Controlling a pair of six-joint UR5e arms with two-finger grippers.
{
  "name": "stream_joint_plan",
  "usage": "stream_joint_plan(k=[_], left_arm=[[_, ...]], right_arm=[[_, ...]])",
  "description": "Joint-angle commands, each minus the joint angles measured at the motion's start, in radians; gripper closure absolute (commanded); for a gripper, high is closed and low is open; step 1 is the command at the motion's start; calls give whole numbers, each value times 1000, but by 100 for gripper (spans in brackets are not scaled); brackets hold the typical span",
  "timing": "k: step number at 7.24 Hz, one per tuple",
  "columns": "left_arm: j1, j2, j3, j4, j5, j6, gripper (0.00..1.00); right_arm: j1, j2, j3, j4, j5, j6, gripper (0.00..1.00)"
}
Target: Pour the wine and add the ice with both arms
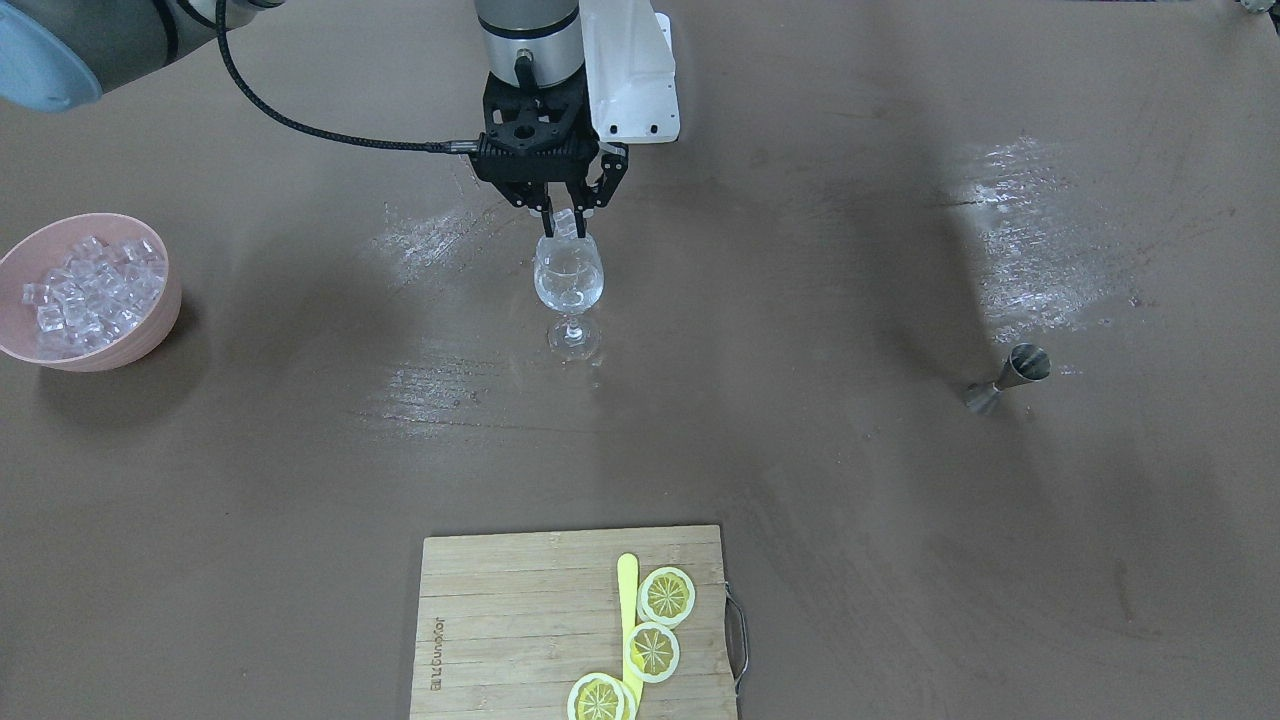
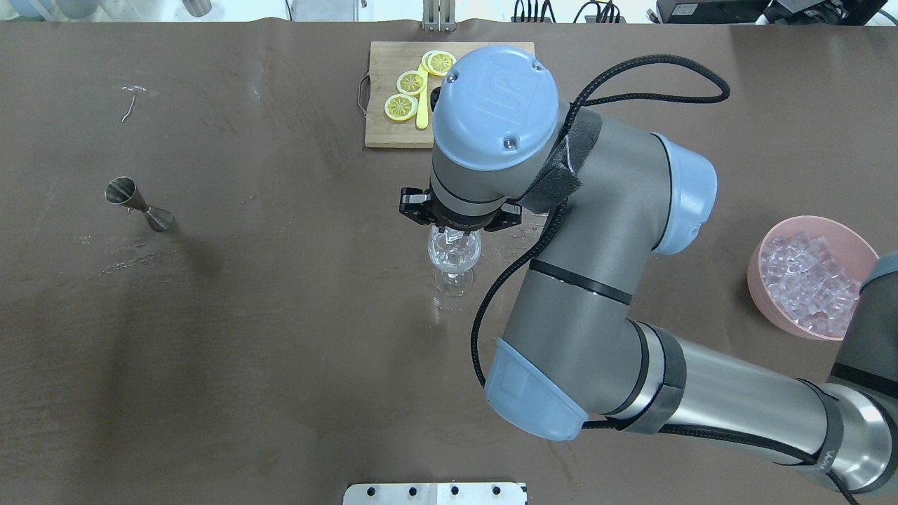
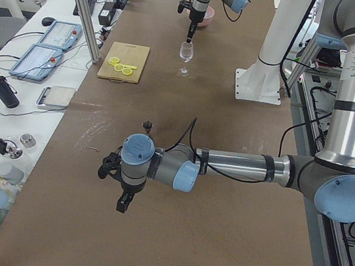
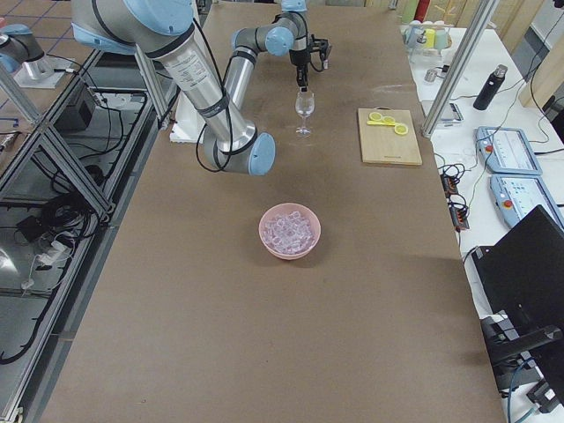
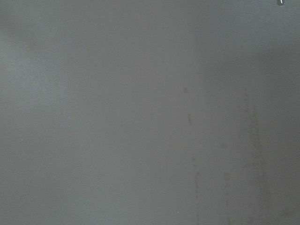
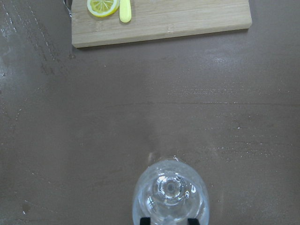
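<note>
The right claw [image 1: 567, 212] hangs just above the wine glass [image 1: 568, 275], clamped on one ice cube [image 1: 566, 226]. The remaining ice [image 1: 90, 290] fills the pink bowl [image 1: 152, 342], well apart on the bench [image 1: 800, 450]. The left claw [image 3: 123, 203] hovers over the bench; whether it is apart or together I cannot tell.

At upper centre the right gripper [image 1: 566, 212] pinches an ice cube [image 1: 565, 226] just above the wine glass [image 1: 568, 278]. A pink bowl [image 1: 155, 335] of ice [image 1: 90, 290] sits far left.
</note>
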Motion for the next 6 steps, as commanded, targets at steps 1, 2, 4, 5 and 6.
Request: stream_joint_plan(k=[1,2,4,5,6], left_arm=[[0,5,-3,0,0,0,2],[0,5,-3,0,0,0,2],[0,5,-3,0,0,0,2],[0,5,-3,0,0,0,2],[0,5,-3,0,0,2,2]], right_arm=[[-1,-2,-4,2,-16,-5,100],[-1,-2,-4,2,-18,-5,100],[0,-2,-4,2,-24,-5,34],[0,1,-4,2,-51,-5,1],[-1,1,-4,2,-55,-5,0]])
